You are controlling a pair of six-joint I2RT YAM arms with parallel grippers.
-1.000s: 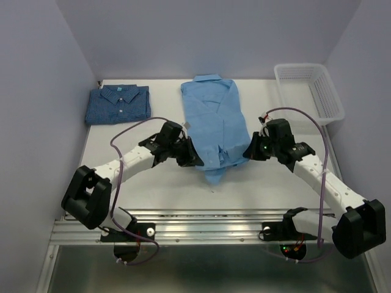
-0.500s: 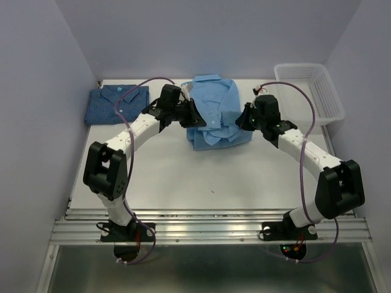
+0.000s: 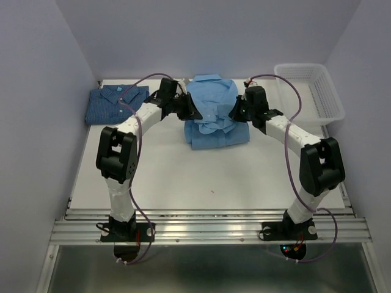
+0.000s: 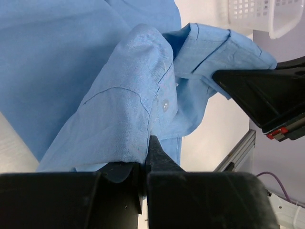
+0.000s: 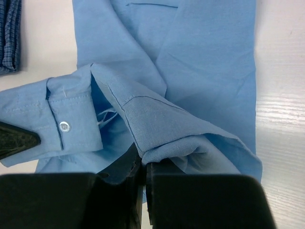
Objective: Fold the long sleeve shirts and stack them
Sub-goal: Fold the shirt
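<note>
The light sky-blue shirt (image 3: 214,116) lies at the back middle of the table, its lower part folded up over its body. My left gripper (image 3: 190,112) is shut on the shirt's left folded edge (image 4: 128,109). My right gripper (image 3: 235,113) is shut on the right folded edge (image 5: 162,124). A buttoned cuff (image 5: 62,119) hangs between them. The darker blue checked shirt (image 3: 117,104) lies folded at the back left; a strip of it also shows in the right wrist view (image 5: 9,33).
A white mesh basket (image 3: 308,91) stands at the back right, and also shows in the left wrist view (image 4: 252,14). Purple walls close in the sides and back. The table's metal rail (image 3: 208,229) runs along the near edge.
Both grippers have carried the light blue shirt's lower hem away from the near side toward the collar, folding the shirt to about half its length. The checked shirt has not moved.
</note>
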